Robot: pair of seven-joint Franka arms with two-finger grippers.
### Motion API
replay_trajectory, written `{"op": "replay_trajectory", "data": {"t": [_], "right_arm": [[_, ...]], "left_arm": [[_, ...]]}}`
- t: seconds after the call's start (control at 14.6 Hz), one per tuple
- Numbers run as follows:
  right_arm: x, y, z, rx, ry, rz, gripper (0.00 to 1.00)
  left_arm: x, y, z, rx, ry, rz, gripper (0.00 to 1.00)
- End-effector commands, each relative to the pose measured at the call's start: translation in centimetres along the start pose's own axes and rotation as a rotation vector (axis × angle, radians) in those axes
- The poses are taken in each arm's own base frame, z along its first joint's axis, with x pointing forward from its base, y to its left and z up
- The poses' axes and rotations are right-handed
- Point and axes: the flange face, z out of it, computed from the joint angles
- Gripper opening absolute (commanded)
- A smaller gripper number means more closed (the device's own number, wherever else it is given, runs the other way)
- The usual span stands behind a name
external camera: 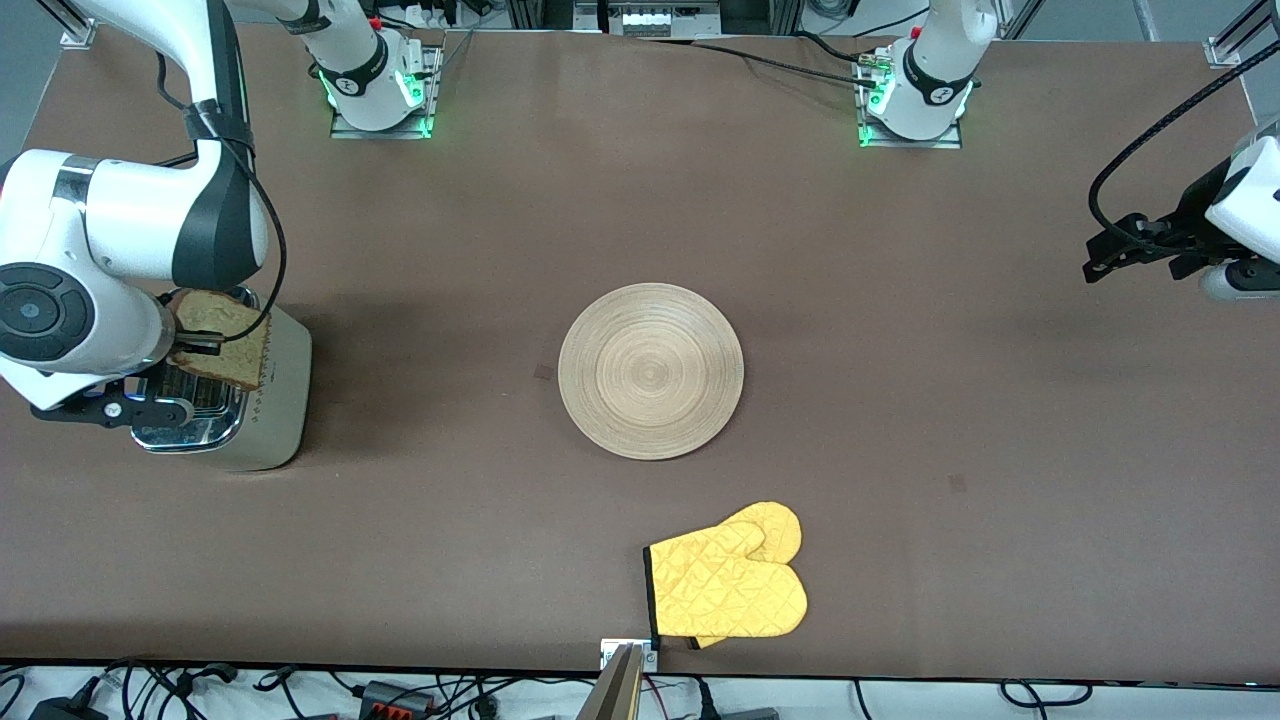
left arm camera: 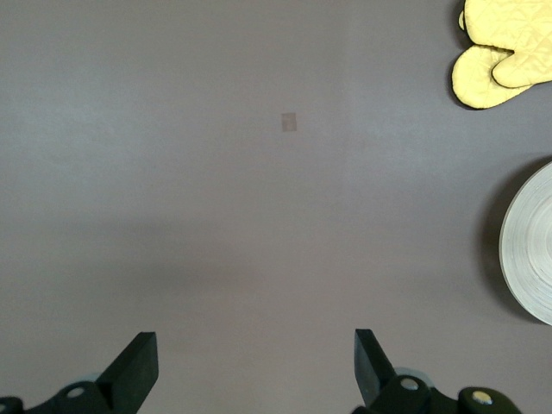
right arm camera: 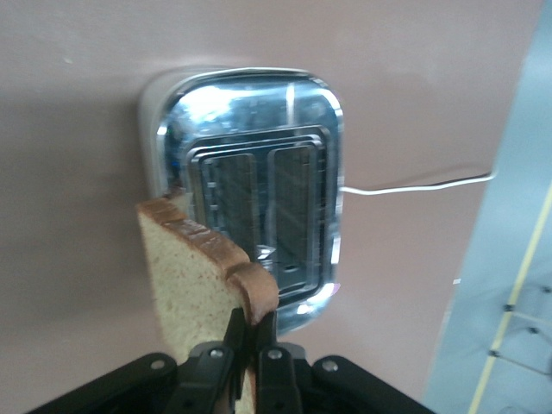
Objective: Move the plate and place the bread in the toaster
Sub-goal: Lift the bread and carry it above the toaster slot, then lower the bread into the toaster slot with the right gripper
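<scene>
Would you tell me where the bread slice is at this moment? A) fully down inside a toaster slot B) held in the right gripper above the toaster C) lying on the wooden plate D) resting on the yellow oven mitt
B: the right gripper pinches the bread by its crust above the toaster, whose slots both show empty.

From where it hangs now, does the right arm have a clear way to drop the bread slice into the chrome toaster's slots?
Probably yes: the right claw, shut on the crusted bread slice, hangs over the boxy chrome toaster; both slots look open and unobstructed.
</scene>
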Motion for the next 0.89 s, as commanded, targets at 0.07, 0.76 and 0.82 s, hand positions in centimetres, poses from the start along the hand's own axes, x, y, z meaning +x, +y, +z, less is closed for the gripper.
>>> {"op": "replay_trajectory", "data": {"t": [0.07, 0.76, 0.82], "right_arm": [[-0.4, 1.7, -0.8, -0.099, 0.012, -0.022, 0.0], [0.8, 0.5, 1.8, -0.156, 0.0, 0.001, 0.0], [0.8, 0.6, 1.8, -0.157, 0.0, 0.001, 0.0]], "left_arm": [[0.4, -0.2, -0.5, -0.005, -0.007, 0.018, 1.0], [0.4, -0.1, -0.4, -0.005, -0.007, 0.018, 1.0], [0.4, -0.1, -0.4, -0.005, -0.007, 0.018, 1.0]]}}
